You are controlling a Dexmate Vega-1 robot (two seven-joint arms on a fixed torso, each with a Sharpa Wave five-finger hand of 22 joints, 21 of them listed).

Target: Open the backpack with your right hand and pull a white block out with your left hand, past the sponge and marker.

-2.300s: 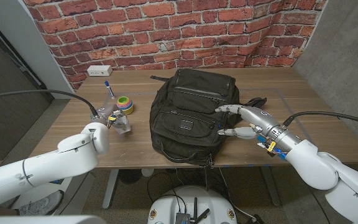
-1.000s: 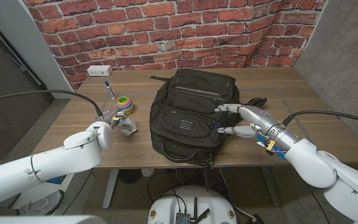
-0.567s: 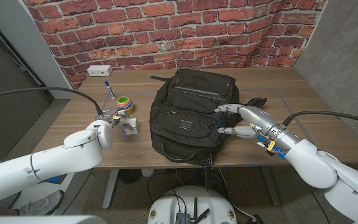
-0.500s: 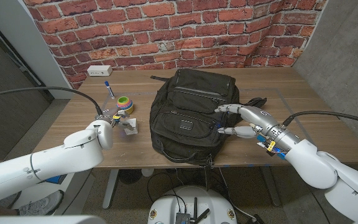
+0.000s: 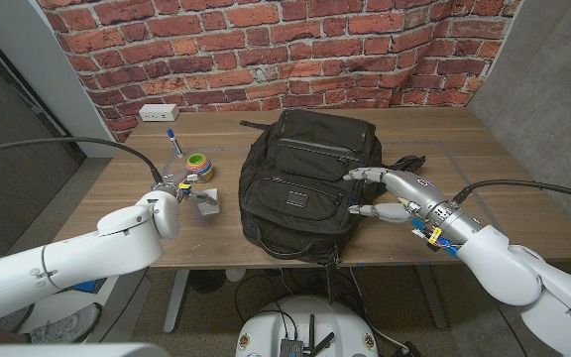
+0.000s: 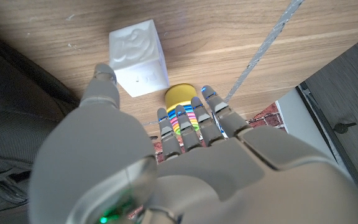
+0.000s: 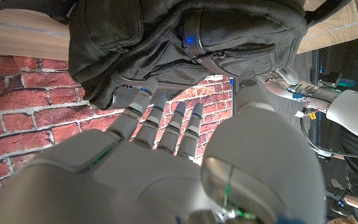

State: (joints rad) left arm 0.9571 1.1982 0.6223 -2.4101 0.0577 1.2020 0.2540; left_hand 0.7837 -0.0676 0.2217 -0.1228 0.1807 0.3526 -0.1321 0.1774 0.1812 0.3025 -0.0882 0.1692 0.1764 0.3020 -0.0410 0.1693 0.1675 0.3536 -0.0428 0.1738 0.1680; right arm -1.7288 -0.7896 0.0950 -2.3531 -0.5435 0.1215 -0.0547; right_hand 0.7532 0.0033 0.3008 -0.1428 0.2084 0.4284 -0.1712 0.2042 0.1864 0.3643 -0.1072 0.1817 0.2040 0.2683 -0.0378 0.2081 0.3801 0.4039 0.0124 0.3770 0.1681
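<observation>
Wooden bench (image 5: 484, 159) carries the black fabric backpack (image 5: 305, 183), zipped shut at centre. Your right hand (image 5: 390, 193) rests spread-fingered against its side, gripping nothing. Your left hand (image 5: 181, 188) hovers empty, fingers apart, just beside the white cube block (image 6: 138, 58) on the bench.

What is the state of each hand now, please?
Left hand: open, holding nothing; the white block lies on the table by its fingertips.
Right hand: open, fingers spread against the backpack.
</observation>
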